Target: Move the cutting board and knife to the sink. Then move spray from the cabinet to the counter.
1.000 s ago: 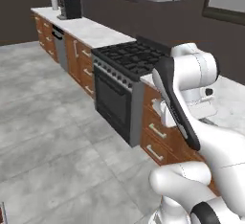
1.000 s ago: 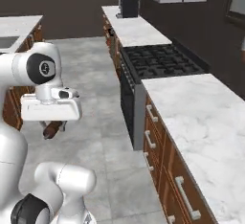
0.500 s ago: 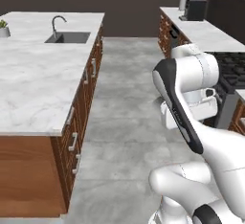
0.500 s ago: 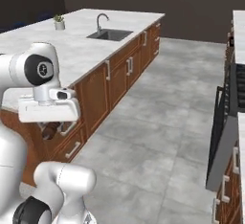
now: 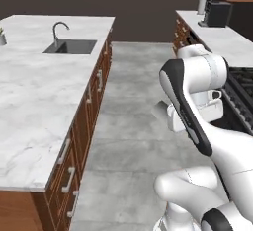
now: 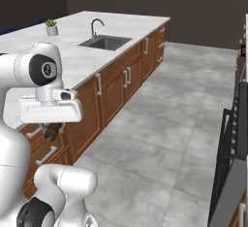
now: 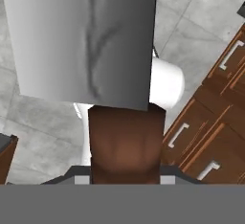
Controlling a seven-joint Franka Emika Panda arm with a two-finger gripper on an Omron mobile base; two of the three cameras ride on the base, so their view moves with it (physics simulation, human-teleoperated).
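Hand (image 7: 125, 173) clamped on knife (image 7: 95, 65) handle, grey blade pointing away over floor. Sink (image 6: 105, 41) basin in marble table (image 5: 34, 96); contents can't be told.

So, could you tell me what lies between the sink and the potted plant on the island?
In the right base view, between the sink and the potted plant, just bare marble counter.
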